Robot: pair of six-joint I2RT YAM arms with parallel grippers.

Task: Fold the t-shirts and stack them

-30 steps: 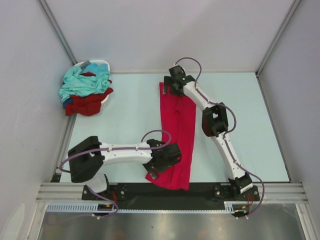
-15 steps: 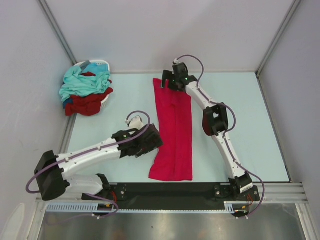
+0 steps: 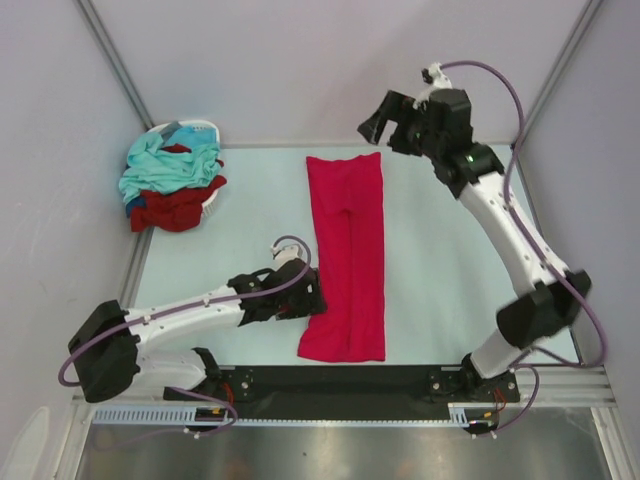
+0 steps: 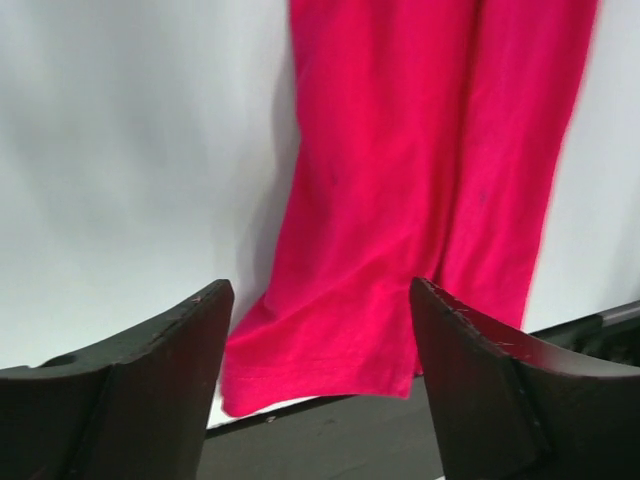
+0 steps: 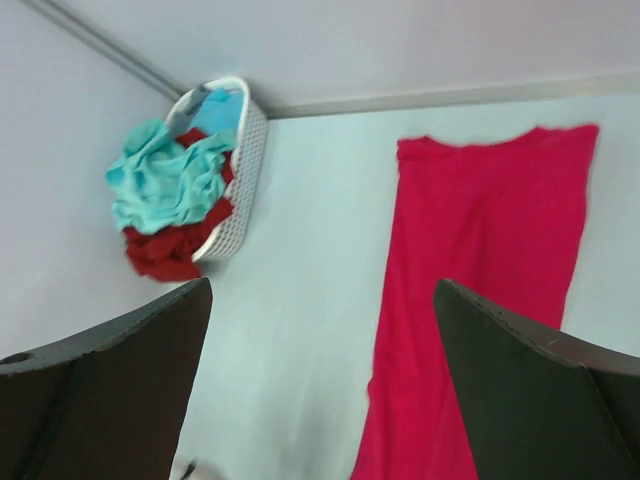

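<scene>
The crimson-pink t-shirt (image 3: 346,258) lies flat as a long narrow strip down the middle of the table; it also shows in the left wrist view (image 4: 400,180) and the right wrist view (image 5: 470,300). My left gripper (image 3: 312,298) is open and empty, low beside the strip's lower left edge. My right gripper (image 3: 385,125) is open and empty, raised above the table's far edge beyond the strip's top end. The light teal t-shirt (image 3: 165,165), the dark maroon t-shirt (image 3: 172,208) and a bit of dark blue lie heaped in the white basket (image 3: 200,127).
The basket stands at the far left corner against the wall, also in the right wrist view (image 5: 235,160). A black rail (image 3: 340,380) runs along the table's near edge under the strip's lower end. Grey walls close in the table at the back and both sides.
My right gripper let go of the strip's top end and rose up and to the right. My left arm rose a little; the shirt now lies straight and flat.
</scene>
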